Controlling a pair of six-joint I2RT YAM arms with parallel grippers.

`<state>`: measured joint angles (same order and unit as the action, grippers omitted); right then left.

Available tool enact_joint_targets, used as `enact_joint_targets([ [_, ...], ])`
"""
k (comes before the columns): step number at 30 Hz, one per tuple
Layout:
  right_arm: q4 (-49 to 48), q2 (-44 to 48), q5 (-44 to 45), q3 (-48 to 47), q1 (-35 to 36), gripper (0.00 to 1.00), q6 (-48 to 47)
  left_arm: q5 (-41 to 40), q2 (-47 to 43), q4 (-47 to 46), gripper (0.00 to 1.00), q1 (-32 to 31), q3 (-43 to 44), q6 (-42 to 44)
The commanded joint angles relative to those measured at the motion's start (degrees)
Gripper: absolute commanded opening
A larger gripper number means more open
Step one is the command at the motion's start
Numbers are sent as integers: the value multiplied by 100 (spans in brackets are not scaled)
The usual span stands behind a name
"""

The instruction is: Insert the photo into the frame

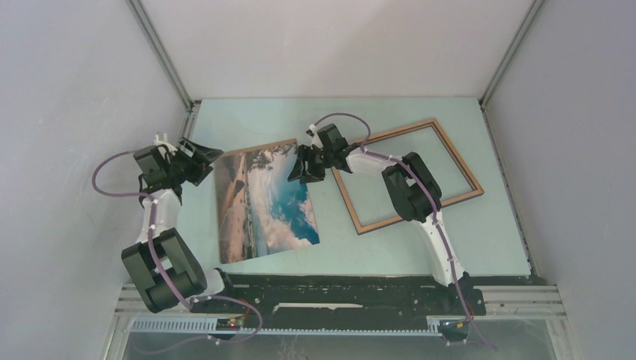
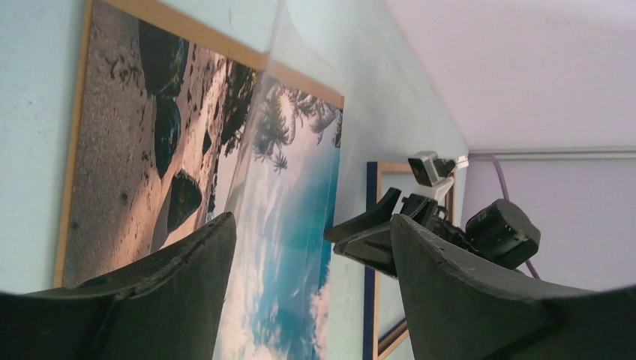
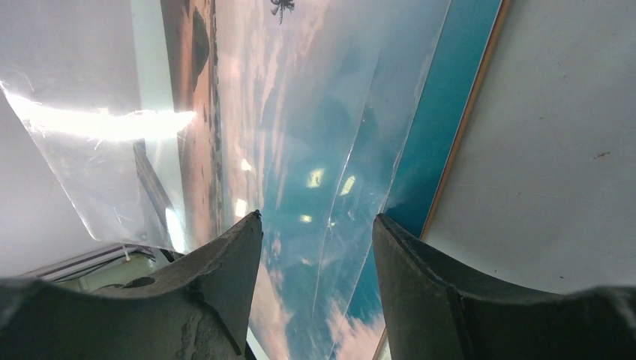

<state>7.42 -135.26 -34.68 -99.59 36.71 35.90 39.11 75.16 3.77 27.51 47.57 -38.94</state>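
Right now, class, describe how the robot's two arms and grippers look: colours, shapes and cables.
The left arm and right arm have white links with bulky black joints. A thin purple cable runs along each, tied with white clips. The left gripper and right gripper are black, with broad, wedge-shaped matte fingers.

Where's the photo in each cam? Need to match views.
Top external: the photo lies at centre, left of the frame.
Left wrist: the photo fills the left and middle.
Right wrist: the photo fills the middle, top to bottom.
Shared landmark: the tan board edge along the photo.
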Motion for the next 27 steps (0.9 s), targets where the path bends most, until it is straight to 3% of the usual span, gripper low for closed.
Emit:
enact_joint_targets([
  [1,-29,-13,83,195,-3,64,5,46,-280,773,68,-226,88,264],
  [5,-65,17,64,229,-14,64,14,-116,-405,979,65,-222,101,422],
  [7,-73,21,66,237,-15,64,23,-289,-447,1127,72,-224,127,515],
  [15,284,407,593,409,-15,66,-244,-620,-212,1154,73,-237,49,567],
  [21,933,1168,1570,762,-33,75,-787,-1179,424,1195,76,-317,186,674],
  [27,868,1152,1300,1118,-346,75,-719,-1902,893,1786,85,-350,550,1165],
])
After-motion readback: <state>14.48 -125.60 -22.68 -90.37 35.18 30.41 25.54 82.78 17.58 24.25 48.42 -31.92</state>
